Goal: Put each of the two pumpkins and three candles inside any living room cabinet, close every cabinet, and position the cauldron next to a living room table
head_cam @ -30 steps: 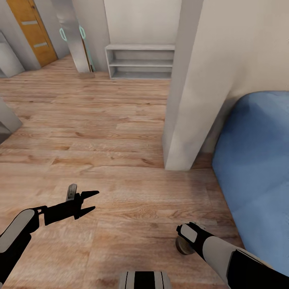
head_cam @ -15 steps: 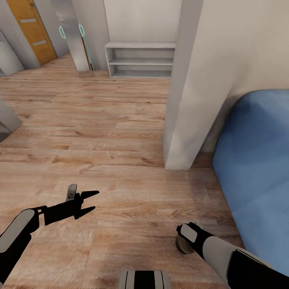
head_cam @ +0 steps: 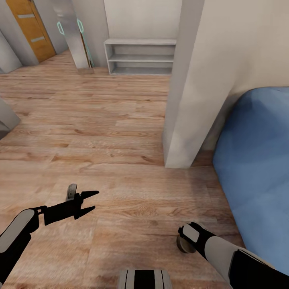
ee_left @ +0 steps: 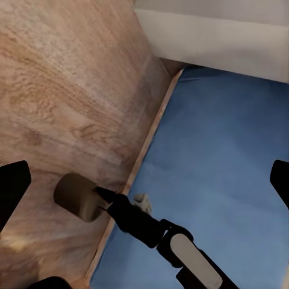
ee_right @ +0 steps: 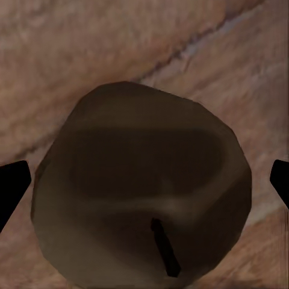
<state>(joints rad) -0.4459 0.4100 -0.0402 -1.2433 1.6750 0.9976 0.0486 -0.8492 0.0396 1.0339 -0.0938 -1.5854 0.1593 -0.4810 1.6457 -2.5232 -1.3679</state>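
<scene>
One candle in hand: a squat beige-grey candle (head_cam: 184, 244) sits at the tip of the right gripper (head_cam: 185, 241), low over the wooden floor (head_cam: 112, 132), near and right in the head view.
Right fingers: in the right wrist view the candle (ee_right: 141, 186) lies between the two dark fingertips (ee_right: 12, 186), its wick visible; the tips stand at the far edges of that picture, so I judge a pinch across the candle's sides but cannot confirm contact.
Cross-check: the left wrist view shows the same candle (ee_left: 78, 197) on the end of the right gripper (ee_left: 105, 198), just off the edge of a blue couch (ee_left: 223, 162).
Left gripper: the left gripper (head_cam: 90, 201) is near left, fingers spread, nothing between them.
Surroundings: white wall pillar (head_cam: 188, 80) ahead right; blue couch (head_cam: 257, 160) at right; pale shelf unit (head_cam: 140, 58) far centre; orange door (head_cam: 30, 28) far left.
Done so far: I cannot tell; no cabinet, pumpkin, cauldron or table is in these pictures.
Left to do, as judged: carry this candle to a living-room cabinet, stow it, and check the remaining items, the drawers and the cauldron's position.
</scene>
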